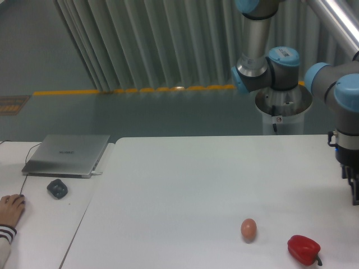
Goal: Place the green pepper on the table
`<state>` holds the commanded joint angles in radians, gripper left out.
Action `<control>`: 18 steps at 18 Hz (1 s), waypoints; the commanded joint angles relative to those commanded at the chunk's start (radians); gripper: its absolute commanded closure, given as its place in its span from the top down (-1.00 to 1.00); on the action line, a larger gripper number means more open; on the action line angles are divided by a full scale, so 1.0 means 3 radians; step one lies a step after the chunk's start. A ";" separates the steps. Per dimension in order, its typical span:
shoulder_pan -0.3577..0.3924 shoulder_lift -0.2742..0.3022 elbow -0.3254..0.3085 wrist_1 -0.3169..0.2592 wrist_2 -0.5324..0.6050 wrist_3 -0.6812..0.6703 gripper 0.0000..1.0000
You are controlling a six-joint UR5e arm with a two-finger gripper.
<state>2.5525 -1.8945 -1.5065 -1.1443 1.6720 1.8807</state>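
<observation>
The green pepper is out of view. The large white table (179, 179) fills the middle of the camera view. My gripper (355, 197) hangs above the table's right side, at the very right edge of the picture. It is cut off by the frame, so only one dark finger shows and the gap between the fingers is hidden. Nothing can be seen held in it.
A small brown egg (248, 228) and a red bell pepper (303, 249) lie near the table's front right. To the left, a smaller white desk carries a laptop (68, 154), a mouse (57, 188) and a person's hand (11, 208). The arm's base (283, 109) stands behind the table.
</observation>
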 joint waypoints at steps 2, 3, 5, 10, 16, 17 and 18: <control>-0.0005 -0.0010 0.0026 0.0005 0.0005 0.0000 1.00; -0.0005 -0.0015 0.0036 0.0005 0.0005 -0.0005 1.00; 0.0035 -0.0015 0.0026 0.0036 0.0000 -0.0005 1.00; 0.0153 -0.0020 0.0051 0.0118 0.0005 0.0285 1.00; 0.0306 -0.0102 0.0133 0.0317 0.0026 0.0904 1.00; 0.0347 -0.0112 0.0138 0.0322 0.0021 0.0956 1.00; 0.0363 -0.0138 0.0169 0.0322 0.0021 0.0961 1.00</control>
<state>2.6614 -1.9358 -1.4558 -1.0477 1.6782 2.1690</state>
